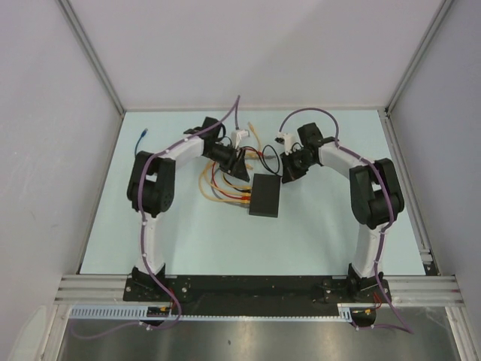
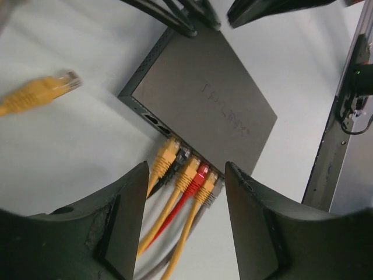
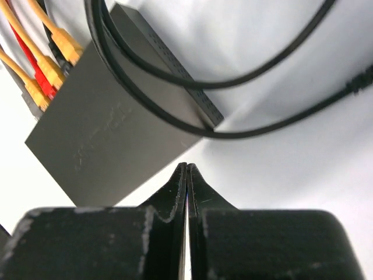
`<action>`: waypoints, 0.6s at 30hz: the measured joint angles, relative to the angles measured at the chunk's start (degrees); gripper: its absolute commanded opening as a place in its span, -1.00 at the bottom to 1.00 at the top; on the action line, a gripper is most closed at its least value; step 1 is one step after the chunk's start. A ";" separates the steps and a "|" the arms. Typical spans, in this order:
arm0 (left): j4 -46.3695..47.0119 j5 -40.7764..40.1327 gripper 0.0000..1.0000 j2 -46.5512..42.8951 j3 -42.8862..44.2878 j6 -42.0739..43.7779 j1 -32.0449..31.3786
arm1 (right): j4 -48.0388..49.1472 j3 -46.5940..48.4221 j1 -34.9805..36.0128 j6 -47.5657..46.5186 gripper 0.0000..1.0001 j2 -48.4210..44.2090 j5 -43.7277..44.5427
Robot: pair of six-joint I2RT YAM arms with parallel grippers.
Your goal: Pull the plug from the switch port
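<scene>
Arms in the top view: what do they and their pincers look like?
Both the left arm and right arm have white links, bulky black joints and a purple cable running alongside. The left pincer and right pincer have matte-black fingers, scuffed at the edges.

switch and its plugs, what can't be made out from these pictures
- Top view: the switch is too small to count its plugs.
- Left wrist: the loose yellow plug is blurred, its cable cut by the left edge; the plugged cables leave by the bottom edge between the fingers of the left pincer.
- Right wrist: the switch's plug side faces away, and the picture's edges cut the plugs' cables.
</scene>
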 measured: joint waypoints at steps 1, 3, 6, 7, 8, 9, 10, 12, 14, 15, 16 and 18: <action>-0.28 -0.35 0.20 1.88 0.79 0.04 -1.01 | -0.35 -0.35 -0.28 0.00 -1.00 -0.35 0.17; -0.39 -0.70 0.20 3.98 1.62 -0.02 -2.03 | -0.74 -1.18 -0.33 0.00 -1.00 -0.96 0.52; -1.09 -1.84 0.20 6.47 3.98 0.04 -2.45 | -1.07 -2.34 0.22 -0.13 -1.00 -1.18 1.27; -1.07 -2.19 0.19 6.97 4.61 0.11 -2.38 | -1.09 -2.73 0.50 -0.22 -1.00 -1.18 1.57; -1.20 -2.47 0.20 7.50 5.33 0.35 -2.25 | -1.18 -3.04 0.81 -0.24 -1.00 -1.18 1.81; -1.25 -2.69 0.20 7.82 5.77 0.46 -2.12 | -1.16 -3.13 1.07 -0.26 -1.00 -1.11 1.92; -1.22 -2.78 0.20 7.98 5.88 0.50 -1.99 | -0.87 -3.13 1.57 -0.28 -1.00 -0.85 2.32; -1.60 -2.78 0.20 8.00 5.88 0.52 -1.77 | -0.39 -3.02 2.58 -0.44 -1.00 -0.04 2.89; -0.94 -2.60 0.20 7.93 5.14 0.46 -1.57 | -0.48 -2.12 3.74 -0.52 -1.00 1.79 3.34; -0.46 -2.54 0.20 7.93 4.42 0.39 -1.55 | -0.66 -1.33 4.15 -0.48 -1.00 2.56 2.89; 0.02 -1.79 0.20 7.87 3.43 0.15 -1.53 | -0.61 -0.50 4.70 -0.55 -1.00 3.08 3.15; 0.66 -0.42 0.20 7.28 1.90 -0.37 -1.46 | -0.59 0.90 5.53 -0.76 -1.00 3.91 3.30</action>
